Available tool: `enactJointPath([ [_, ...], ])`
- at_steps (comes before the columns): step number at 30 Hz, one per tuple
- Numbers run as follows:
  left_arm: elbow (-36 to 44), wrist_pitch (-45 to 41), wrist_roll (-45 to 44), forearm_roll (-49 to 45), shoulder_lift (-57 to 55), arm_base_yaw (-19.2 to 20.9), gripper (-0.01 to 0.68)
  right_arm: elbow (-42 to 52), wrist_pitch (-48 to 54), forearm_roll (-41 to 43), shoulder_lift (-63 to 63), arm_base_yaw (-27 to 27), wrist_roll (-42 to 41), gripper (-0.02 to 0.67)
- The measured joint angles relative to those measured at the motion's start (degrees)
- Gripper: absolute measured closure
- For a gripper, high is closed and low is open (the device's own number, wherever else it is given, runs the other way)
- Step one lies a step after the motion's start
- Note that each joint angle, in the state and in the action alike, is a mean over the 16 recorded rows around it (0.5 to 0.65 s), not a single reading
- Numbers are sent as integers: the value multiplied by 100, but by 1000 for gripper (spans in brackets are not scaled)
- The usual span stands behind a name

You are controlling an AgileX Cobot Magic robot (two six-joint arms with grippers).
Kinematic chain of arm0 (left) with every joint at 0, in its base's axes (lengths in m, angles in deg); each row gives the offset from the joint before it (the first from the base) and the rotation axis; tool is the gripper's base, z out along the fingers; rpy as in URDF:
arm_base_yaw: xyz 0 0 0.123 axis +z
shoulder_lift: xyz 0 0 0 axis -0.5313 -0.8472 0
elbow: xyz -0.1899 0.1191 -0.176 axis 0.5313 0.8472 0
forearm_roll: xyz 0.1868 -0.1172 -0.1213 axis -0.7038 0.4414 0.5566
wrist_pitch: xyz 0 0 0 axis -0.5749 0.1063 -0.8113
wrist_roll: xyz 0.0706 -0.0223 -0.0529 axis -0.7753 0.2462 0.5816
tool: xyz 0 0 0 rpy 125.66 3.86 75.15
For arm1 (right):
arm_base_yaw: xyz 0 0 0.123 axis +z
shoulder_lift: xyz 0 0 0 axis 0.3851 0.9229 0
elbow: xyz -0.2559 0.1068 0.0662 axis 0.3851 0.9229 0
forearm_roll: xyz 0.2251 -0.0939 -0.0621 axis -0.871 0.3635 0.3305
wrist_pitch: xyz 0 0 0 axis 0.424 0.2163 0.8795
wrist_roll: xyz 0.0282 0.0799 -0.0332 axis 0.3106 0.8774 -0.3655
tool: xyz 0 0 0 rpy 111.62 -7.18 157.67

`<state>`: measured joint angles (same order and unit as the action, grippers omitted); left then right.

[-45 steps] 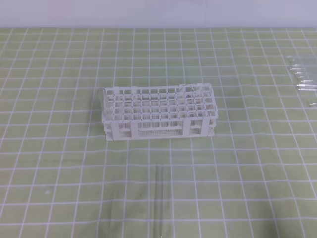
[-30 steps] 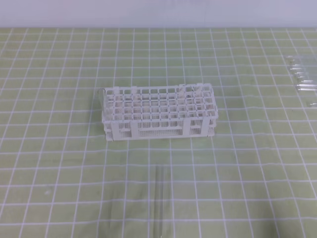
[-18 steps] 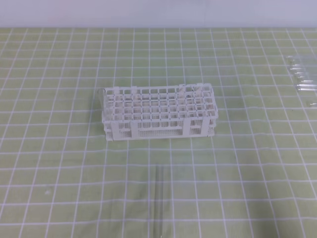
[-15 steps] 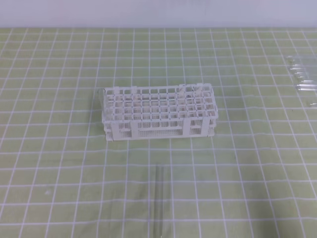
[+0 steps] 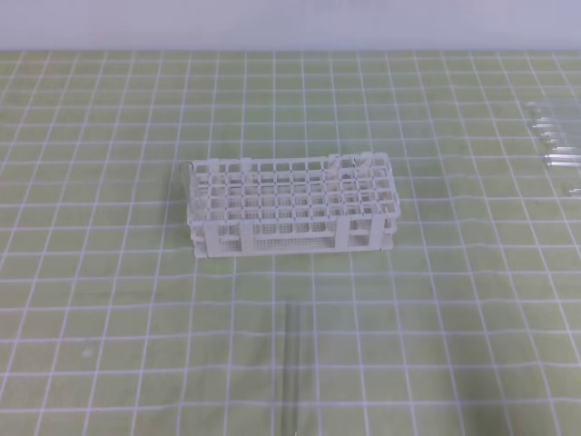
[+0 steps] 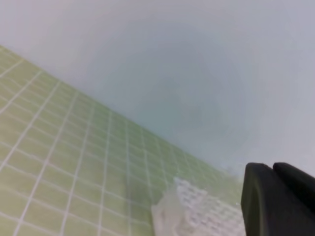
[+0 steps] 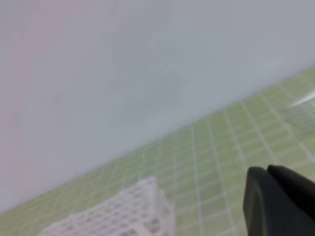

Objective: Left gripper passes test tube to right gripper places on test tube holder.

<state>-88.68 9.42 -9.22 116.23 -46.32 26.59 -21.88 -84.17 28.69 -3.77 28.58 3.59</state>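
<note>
Nearest you, the single long thin clear test tube [image 5: 292, 368] lay flat on the green mat with white grid lines [image 5: 100, 300], pointing toward the rack and well apart from it. Mid-table, your white plastic lattice test tube holder [image 5: 290, 207] stood upright on the mat. Far right, a bundle of clear tubes [image 5: 554, 145] rested near the edge. Neither arm entered the high view. In the wrist views, your black left gripper [image 6: 278, 201] and black right gripper [image 7: 278, 201] hung above the mat, fingers together, holding nothing.
</note>
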Motion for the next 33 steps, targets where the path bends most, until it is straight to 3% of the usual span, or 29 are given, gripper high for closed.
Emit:
enactJointPath([
  [7, -948, -706, -195, -27, -928, 0, 673, -884, 805, 114, 951, 0, -2, 667],
  [20, -3036, -2987, -1264, 71, -3918, -128, 674, -2666, 2617, 714, 3643, 0, -173, 667],
  [27, -3573, -3204, -1263, 185, -5111, -812, 674, -3017, 3087, 637, 4474, 52, -499, 667],
  [33, -4075, -3177, -534, -389, -6084, -1832, 674, -3101, 3209, 615, 4806, 113, -721, 667],
])
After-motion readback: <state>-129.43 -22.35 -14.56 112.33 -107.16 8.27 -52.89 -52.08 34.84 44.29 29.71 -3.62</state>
